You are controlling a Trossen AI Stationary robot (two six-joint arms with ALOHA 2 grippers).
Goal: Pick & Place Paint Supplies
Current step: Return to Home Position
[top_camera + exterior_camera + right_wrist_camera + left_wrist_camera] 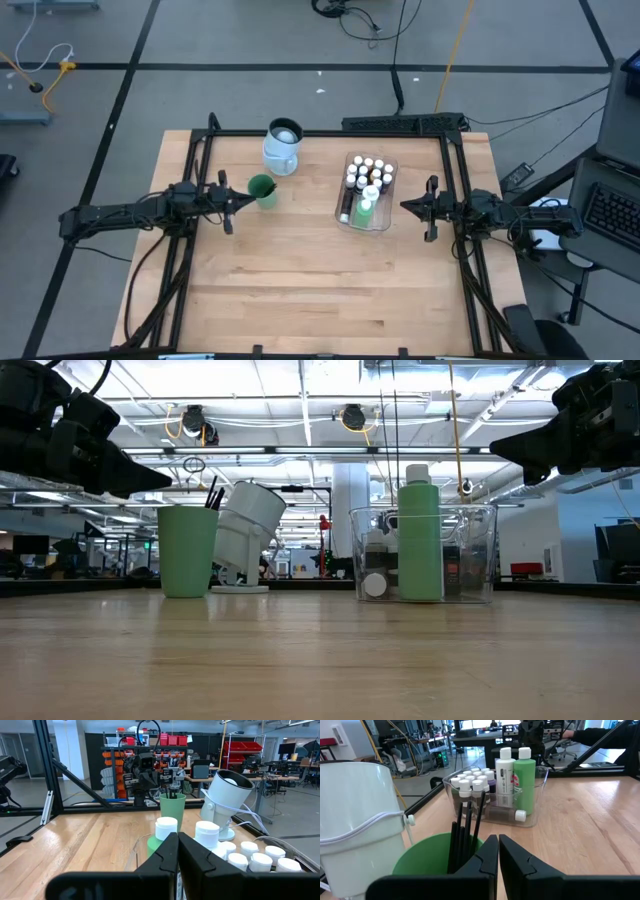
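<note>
**Two empty grippers, paint supplies stowed**

Picture the table (320, 290) from above, with 12 o'clock at its far edge.

Your left gripper (240, 202) hangs at about 10 o'clock from the table's centre. Its tip is just short of a green cup (263, 190). Its wrist camera shows the two dark fingers (482, 862) pressed together, with only a hairline slit between them and nothing held.

Your right gripper (408, 207) sits opposite at about 2 o'clock, just beside the clear tub (378, 224). Its fingers are likewise closed on nothing. In the low view, both grippers are well above the tabletop.

All the bottles you can see are inside the tub, which stands at 1 o'clock from centre.
- The small white-capped bottles (366, 170) stand upright, clustered in its far half.
- The large green bottle (364, 210) stands in the near half.
- A large white bottle (504, 770) stands right beside the green one.
- One small dark bottle (506, 813) lies on its side on the tub floor.

The brushes (465, 835), thin and dark-handled, stand in the green cup with their handles rising just past its rim.

A white lamp (283, 147) is at 1 o'clock from the cup, just beside it. In the low view it looks tilted.
</note>
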